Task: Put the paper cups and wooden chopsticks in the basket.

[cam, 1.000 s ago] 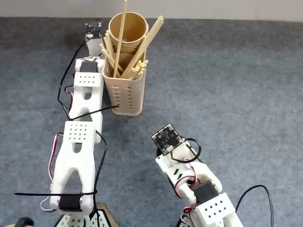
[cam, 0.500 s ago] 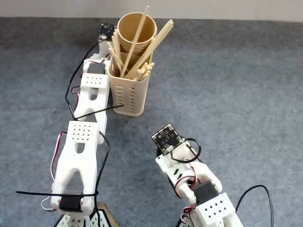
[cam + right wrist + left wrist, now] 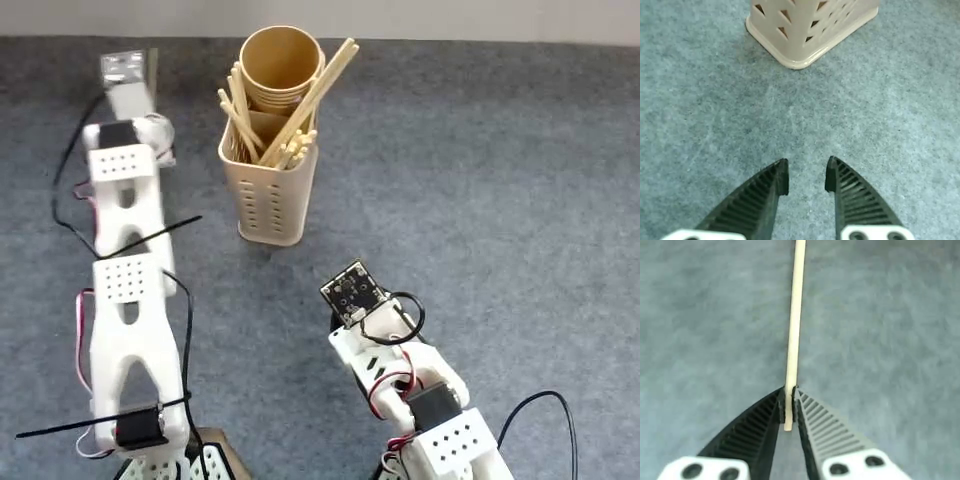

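Observation:
A beige perforated basket (image 3: pixel 268 200) stands upright at the back middle of the grey carpet. Stacked paper cups (image 3: pixel 282 60) sit in it, with several wooden chopsticks (image 3: pixel 312 95) leaning beside them. My left arm (image 3: pixel 120 170) stretches to the back left, well apart from the basket. Its gripper (image 3: pixel 789 390) is shut on one wooden chopstick (image 3: pixel 796 315), which sticks straight out from the fingertips over bare carpet. My right gripper (image 3: pixel 806 175) stands open and holds nothing, low over the carpet in front of the basket's base (image 3: pixel 810 30).
My right arm (image 3: pixel 400 370) sits at the front middle with red and black cables around it. Grey carpet (image 3: pixel 500 200) covers the whole work area, and a pale wall edge runs along the back.
My left arm has swung left away from the basket, carrying off the chopstick that stood among the others in front of the cups. The right arm has not moved.

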`<state>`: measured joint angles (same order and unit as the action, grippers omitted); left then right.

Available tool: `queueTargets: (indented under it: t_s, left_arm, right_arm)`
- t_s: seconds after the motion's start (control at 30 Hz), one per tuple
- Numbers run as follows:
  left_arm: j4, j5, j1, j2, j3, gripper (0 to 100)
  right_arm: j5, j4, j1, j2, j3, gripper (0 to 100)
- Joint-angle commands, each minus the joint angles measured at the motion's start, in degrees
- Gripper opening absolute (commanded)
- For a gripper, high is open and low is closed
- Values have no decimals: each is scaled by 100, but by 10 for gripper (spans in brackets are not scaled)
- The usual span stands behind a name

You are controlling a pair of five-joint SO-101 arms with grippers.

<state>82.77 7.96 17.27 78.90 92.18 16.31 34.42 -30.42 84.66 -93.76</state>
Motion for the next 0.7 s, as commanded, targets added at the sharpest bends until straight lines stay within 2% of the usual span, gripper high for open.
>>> queueTargets:
  t_s: [0.0, 0.07, 0.13, 0.2, 0.23, 0.5, 0.57, 0.67]
  left_arm:
    - [1591, -88, 66, -1007, 312, 7]
    - [2110, -659, 163, -1262, 119, 7]
    - [2057, -1046, 479, -1578, -400, 7]
    - [2057, -1108, 769, -2026, -1262, 7]
    - [2057, -1213, 875, -2308, -1851, 7]
    - [1978, -3903, 1376, -5560, -8057, 6]
    - [1538, -4316, 1578, -6404, -9314, 6]
    - [105, -4422, 1903, -7398, -10853, 10]
  right_arm:
    - [70, -101, -48, 48, 31, 139]
    - [70, -101, -48, 48, 31, 139]
    - [70, -101, -48, 48, 31, 139]
    - [70, -101, -48, 48, 31, 139]
    - [70, -127, -48, 48, 31, 139]
    - [308, -251, -57, 40, 13, 139]
    - [308, -251, -57, 40, 13, 139]
    - [308, -251, -57, 40, 13, 139]
